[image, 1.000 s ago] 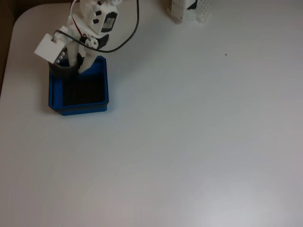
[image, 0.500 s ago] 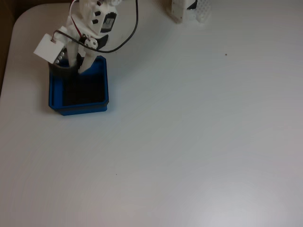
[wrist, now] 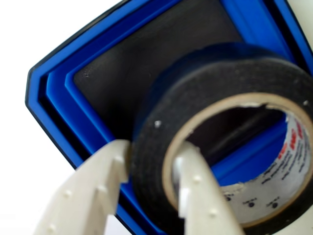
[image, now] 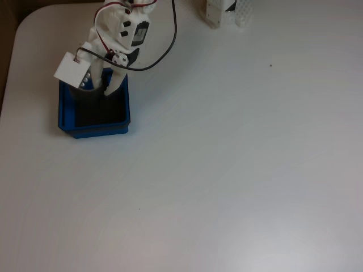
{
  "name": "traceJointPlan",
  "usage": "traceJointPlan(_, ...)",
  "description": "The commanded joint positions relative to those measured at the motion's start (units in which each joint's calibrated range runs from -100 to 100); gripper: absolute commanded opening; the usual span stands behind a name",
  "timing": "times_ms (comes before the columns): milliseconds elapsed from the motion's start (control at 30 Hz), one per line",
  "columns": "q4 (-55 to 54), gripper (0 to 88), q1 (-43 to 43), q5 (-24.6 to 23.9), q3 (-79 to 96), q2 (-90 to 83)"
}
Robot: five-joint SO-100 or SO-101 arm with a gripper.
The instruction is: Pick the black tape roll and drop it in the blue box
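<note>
In the wrist view the black tape roll (wrist: 205, 93) with its pale core hangs just above the dark floor of the blue box (wrist: 54, 88). My gripper (wrist: 149, 149) is shut on the roll's wall, one white finger (wrist: 98, 186) outside and the other inside the core hole. In the fixed view the gripper (image: 104, 86) reaches down over the back part of the blue box (image: 93, 131) at the table's left. There the roll cannot be told apart from the black floor under the arm.
White objects (image: 224, 12) stand at the table's back edge, right of the arm. A black cable (image: 164, 48) loops off the arm. The white table (image: 238, 170) stretches bare to the right and front; its rounded left edge lies close to the box.
The arm has swung a little to the right and forward, carrying the tape roll from the box's back-left corner to over its inside. The grip has stayed shut.
</note>
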Motion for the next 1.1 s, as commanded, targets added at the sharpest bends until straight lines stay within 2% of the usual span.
traceJointPlan(0, 0.3, 1.7, 0.2, -0.2, -0.7, -0.5)
traceJointPlan(400, 0.4, 2.2, 1.0, -0.2, -0.6, -0.5)
traceJointPlan(633, 0.4, 11.1, 1.2, -0.2, -0.6, -0.5)
traceJointPlan(933, 1.3, 11.6, 2.1, -0.2, -0.4, -1.4)
traceJointPlan(1067, 1.8, 11.6, 2.2, -0.3, 5.5, -8.2)
